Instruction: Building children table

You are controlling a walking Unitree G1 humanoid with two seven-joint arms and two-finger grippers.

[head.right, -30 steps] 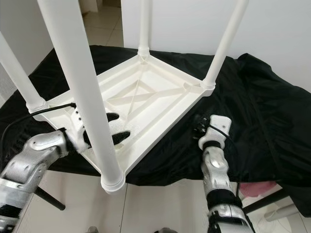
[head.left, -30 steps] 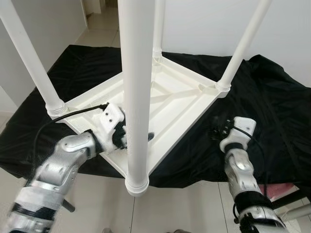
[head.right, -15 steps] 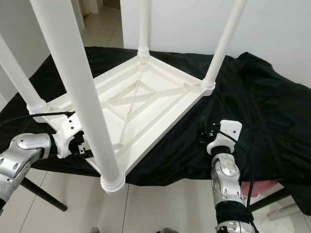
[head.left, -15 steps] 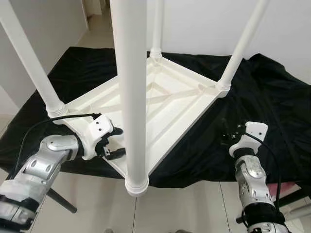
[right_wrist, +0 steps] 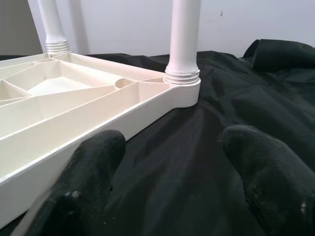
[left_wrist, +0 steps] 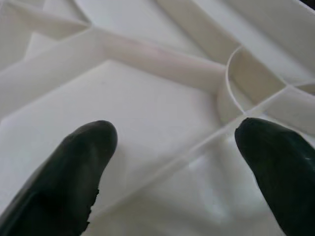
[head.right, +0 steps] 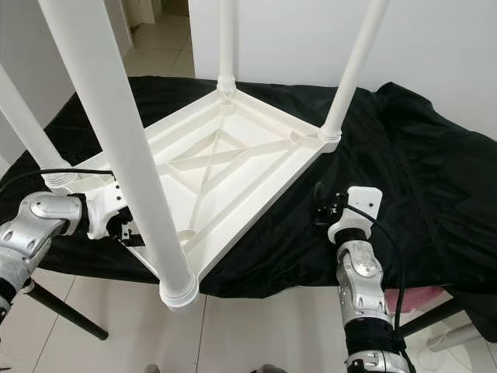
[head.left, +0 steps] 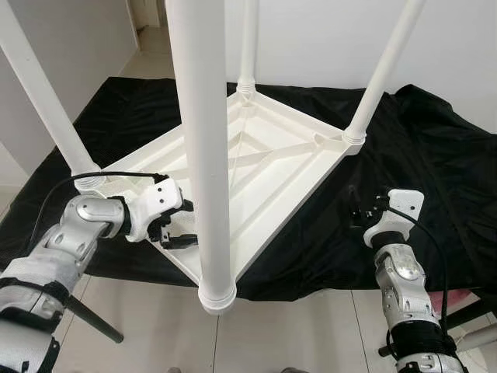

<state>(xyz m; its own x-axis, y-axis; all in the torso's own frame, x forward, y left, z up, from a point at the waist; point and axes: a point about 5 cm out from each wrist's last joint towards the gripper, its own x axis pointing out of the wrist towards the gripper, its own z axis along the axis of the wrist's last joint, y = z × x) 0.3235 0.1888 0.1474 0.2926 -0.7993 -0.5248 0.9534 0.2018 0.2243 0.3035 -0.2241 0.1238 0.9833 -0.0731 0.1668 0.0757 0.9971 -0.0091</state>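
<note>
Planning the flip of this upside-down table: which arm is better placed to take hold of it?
Probably left: its tool is open over the table's near edge; the right tool hangs over black cloth, apart.

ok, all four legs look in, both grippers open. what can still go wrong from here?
1. The near corner of the upturned table overhangs the edge of the black cloth it rests on, nearest leg included. A sideways push might tip or slide it off.
2. The left gripper sits open right by that leg and the tabletop rim; a careless move could knock it.
3. The right gripper hovers low over loose cloth, which might snag a finger and drag the table along.
</note>
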